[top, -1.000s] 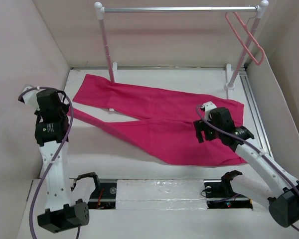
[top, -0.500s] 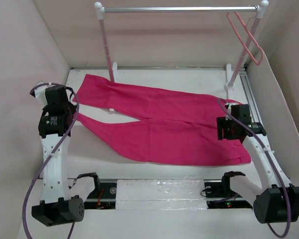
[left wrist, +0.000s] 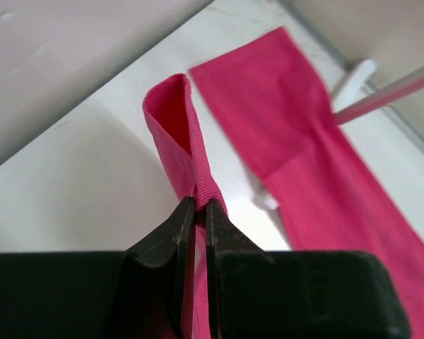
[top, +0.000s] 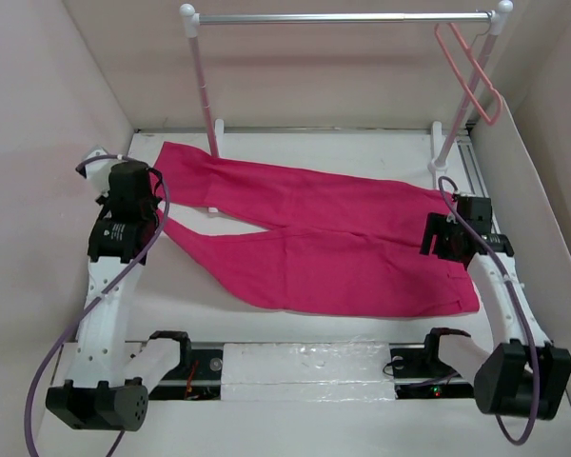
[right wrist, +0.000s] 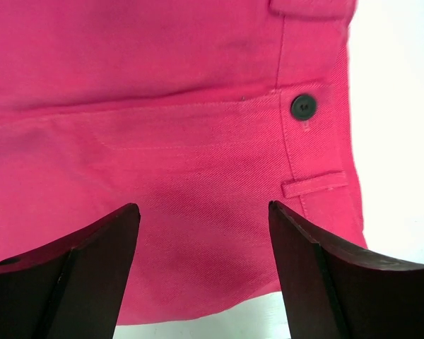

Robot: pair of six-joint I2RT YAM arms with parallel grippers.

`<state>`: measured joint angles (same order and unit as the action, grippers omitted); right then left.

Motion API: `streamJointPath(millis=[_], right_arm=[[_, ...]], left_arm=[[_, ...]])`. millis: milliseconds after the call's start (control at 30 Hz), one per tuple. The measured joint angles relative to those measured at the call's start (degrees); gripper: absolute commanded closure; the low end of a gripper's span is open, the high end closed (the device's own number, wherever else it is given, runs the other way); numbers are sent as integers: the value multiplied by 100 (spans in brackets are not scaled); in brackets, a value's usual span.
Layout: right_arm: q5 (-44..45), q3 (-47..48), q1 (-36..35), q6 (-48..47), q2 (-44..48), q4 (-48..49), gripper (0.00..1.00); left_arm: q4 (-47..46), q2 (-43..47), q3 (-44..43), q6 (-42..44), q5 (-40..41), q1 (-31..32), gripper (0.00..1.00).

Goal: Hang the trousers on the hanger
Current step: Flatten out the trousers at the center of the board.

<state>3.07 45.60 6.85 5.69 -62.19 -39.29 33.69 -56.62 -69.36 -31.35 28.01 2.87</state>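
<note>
Stretching leftward from the open right end effector (right wrist: 203, 212) over the waist, the trousers (top: 333, 238) are pinched at a cuff by the left end effector (left wrist: 200, 205).

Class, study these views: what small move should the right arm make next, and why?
Probably lower the right gripper and close it on the waist of the trousers. Its jaws hang open over the cloth near the button, while the left gripper is shut on a leg hem.
</note>
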Motion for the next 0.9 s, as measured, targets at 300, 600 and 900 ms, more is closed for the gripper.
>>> streamJointPath(millis=[300, 600, 900], right_arm=[[55, 9, -767, -96, 431, -393, 20], [-33, 9, -2083, -372, 461, -566, 24], [-662, 0, -2225, -1121, 323, -203, 100]], left_arm=[[581, 619, 719, -310, 1318, -225, 86], [1084, 800, 855, -796, 2402, -264, 18], [-538, -509, 920, -837, -98, -264, 41]])
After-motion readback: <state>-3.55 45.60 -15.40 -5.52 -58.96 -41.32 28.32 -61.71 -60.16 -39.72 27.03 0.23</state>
